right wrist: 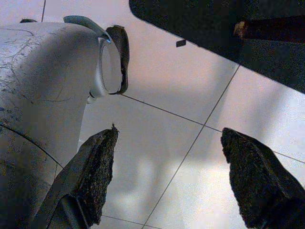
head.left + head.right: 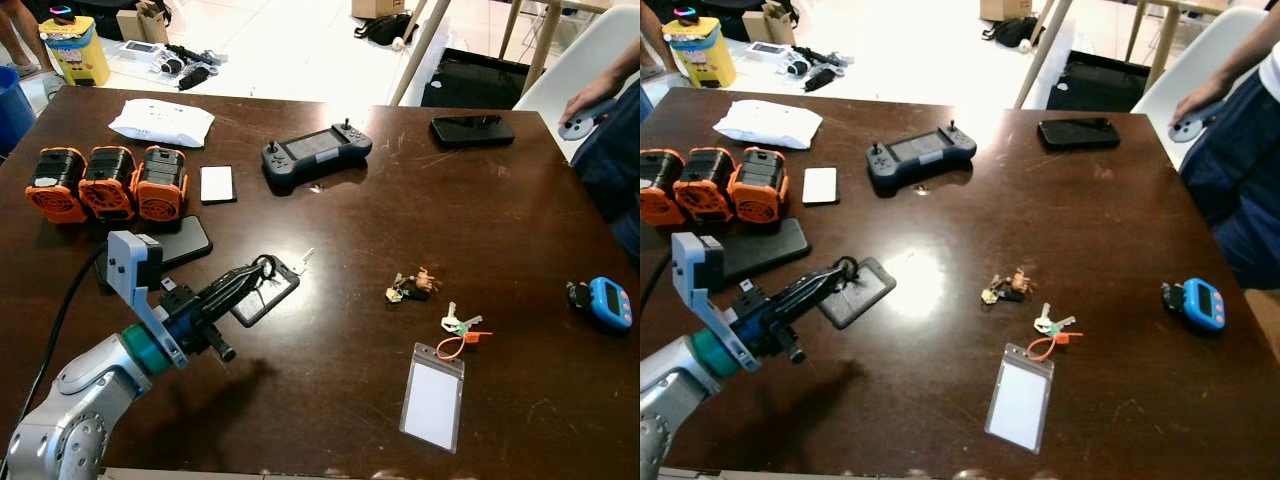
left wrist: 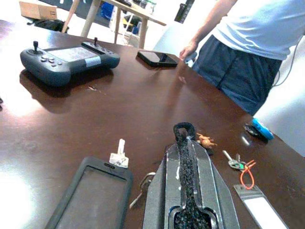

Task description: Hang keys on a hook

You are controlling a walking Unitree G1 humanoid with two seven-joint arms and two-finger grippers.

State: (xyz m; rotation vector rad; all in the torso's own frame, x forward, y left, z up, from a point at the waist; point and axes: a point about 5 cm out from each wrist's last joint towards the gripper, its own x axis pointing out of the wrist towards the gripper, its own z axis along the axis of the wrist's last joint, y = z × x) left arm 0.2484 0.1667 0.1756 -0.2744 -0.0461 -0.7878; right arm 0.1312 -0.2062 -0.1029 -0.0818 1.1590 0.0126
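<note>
— What's the left gripper [image 2: 258, 272] doing over there, near the tabletop's [image 2: 480, 220] front-left corner?

— Its two black fingers are pressed together with a black cord loop pinched between them; in the wrist view the loop pokes out past the tips. The loop seems separate from the dark card holder [image 2: 266, 294] lying flat under the fingertips, with a small key [image 2: 303, 259] just beside it. I'd guess it grips the loop because that's what would go over a hook.

— Lifted yet?

— Yes, the loop is up off the wood, the arm coming in from the front edge.

— Other keys?

— Two bunches toward the front-right: one with a little brown charm [image 2: 412, 286], and near it one with an orange tie [image 2: 461, 327], just above a clear badge sleeve [image 2: 433, 396]. Untouched, both.

— And the right gripper [image 1: 167, 181]?

— Hanging beside the table, fingers spread wide apart, nothing between them but floor tiles.

— Any hook?

— None I can spot. A person [image 2: 1240, 150] stands at the far-right corner, holding a small grey controller by a white chair [image 2: 580, 70].
</note>
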